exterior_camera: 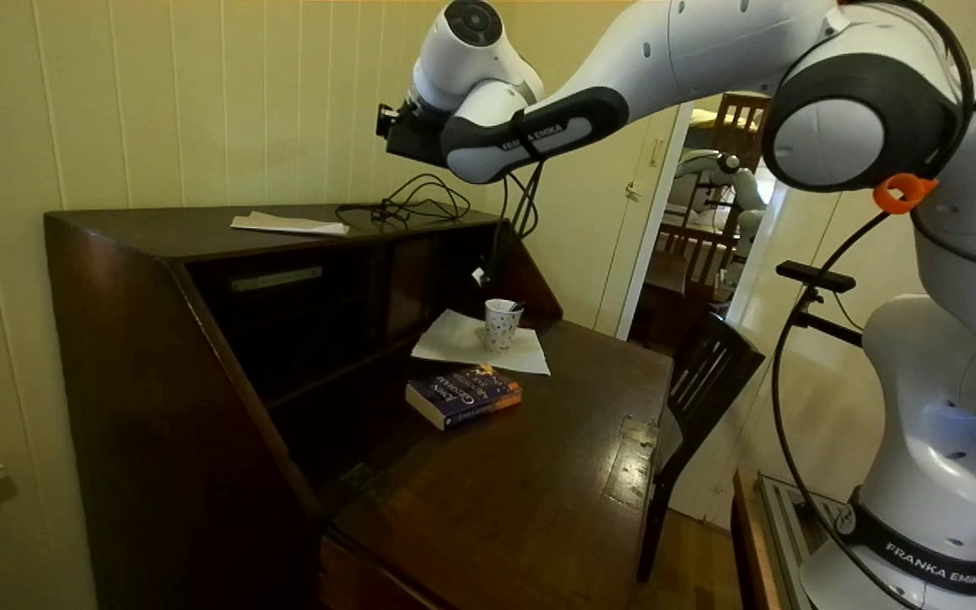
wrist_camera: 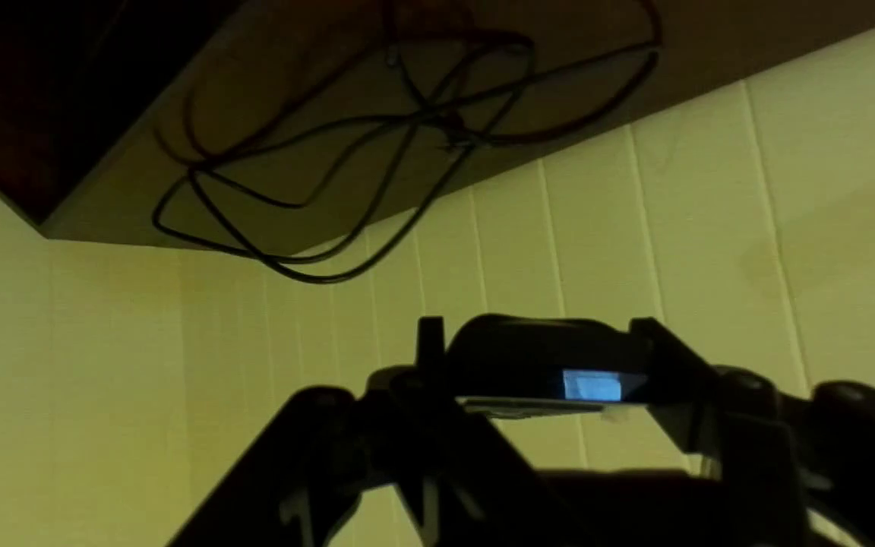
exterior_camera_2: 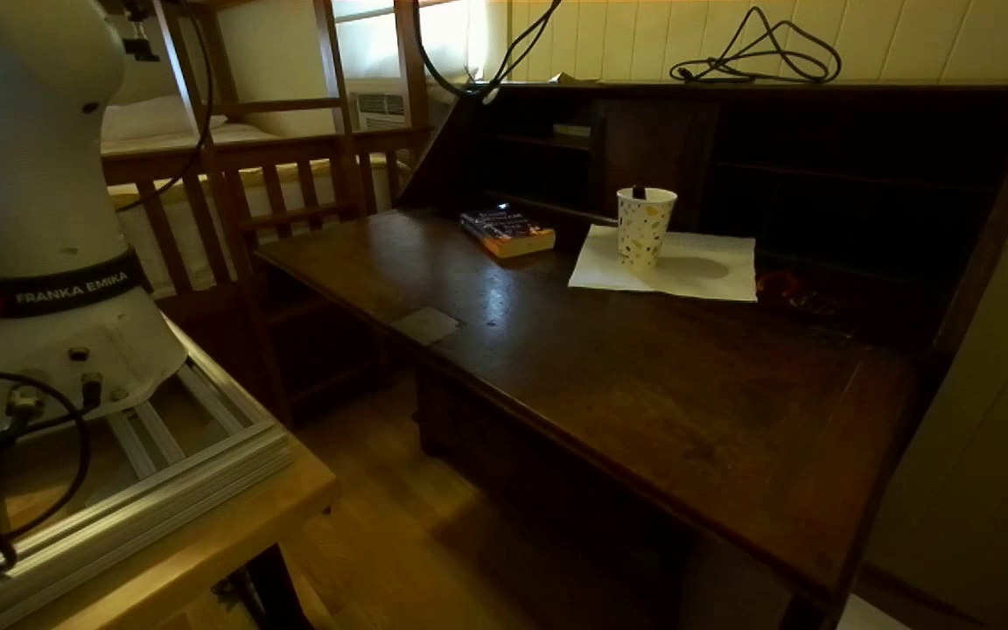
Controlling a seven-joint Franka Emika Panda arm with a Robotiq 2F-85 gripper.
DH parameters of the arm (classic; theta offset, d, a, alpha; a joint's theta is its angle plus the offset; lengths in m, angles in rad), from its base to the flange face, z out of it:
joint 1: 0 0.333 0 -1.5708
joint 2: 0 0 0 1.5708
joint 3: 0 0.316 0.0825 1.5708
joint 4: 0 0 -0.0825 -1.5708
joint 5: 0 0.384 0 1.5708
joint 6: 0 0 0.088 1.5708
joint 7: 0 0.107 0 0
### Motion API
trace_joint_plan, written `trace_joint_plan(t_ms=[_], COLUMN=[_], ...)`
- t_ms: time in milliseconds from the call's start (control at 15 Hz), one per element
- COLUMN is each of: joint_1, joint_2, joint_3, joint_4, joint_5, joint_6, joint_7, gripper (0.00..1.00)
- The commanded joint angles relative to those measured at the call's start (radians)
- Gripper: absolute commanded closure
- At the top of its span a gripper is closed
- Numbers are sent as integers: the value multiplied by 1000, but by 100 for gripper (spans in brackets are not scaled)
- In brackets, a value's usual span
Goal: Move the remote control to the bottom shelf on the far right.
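In the wrist view my gripper [wrist_camera: 540,334] is shut on a dark, flat bar, the remote control [wrist_camera: 513,372], held across between the fingertips with a bluish reflection on its face. In an exterior view the gripper [exterior_camera: 410,140] is high above the desk top, partly hidden by the arm; the remote control cannot be made out there. The gripper is out of view in the remaining exterior view. The desk's shelves stand at the back; the far right lower shelf [exterior_camera_2: 854,232] is very dark inside.
Black cables [exterior_camera: 407,203] and white papers [exterior_camera: 289,224] lie on the desk top. On the writing surface [exterior_camera: 539,474] are a thick dark-blue book [exterior_camera: 463,394], a white sheet [exterior_camera: 446,337] and a patterned cup [exterior_camera: 501,326]. A red item [exterior_camera_2: 777,285] lies by the right shelves. A chair [exterior_camera: 700,390] stands beside.
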Motion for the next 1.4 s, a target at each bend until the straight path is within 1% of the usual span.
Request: trace_joint_plan(t_ms=[0,200,333,467,600,733,800,867,933,1000,1067,1133,1200,1333], joint_1=[132,263,379,498,615,720,768,831,704,750,778,797,783,721], joint_2=[-119,-149,-150,-124,-81,-32,-69,-91,-40,-49,-53,-55,-49,7], joint_3=[-113,-264,-395,-536,-674,-797,-852,-912,-774,-816,-838,-851,-825,-768], joint_4=[-245,-412,-529,-652,-785,-928,-992,-1034,-942,-994,-1022,-1036,-1018,-1002], joint_5=[-105,-153,-164,-141,-90,-15,-120,-170,60,53,51,52,80,175], joint_6=[47,50,56,95,176,294,390,458,359,416,440,446,441,442], joint_7=[117,222,284,319,307,254,311,299,147,134,129,127,93,-36], gripper=[63,63,63,63,63,63,63,63,38,38,38,63,63,63])
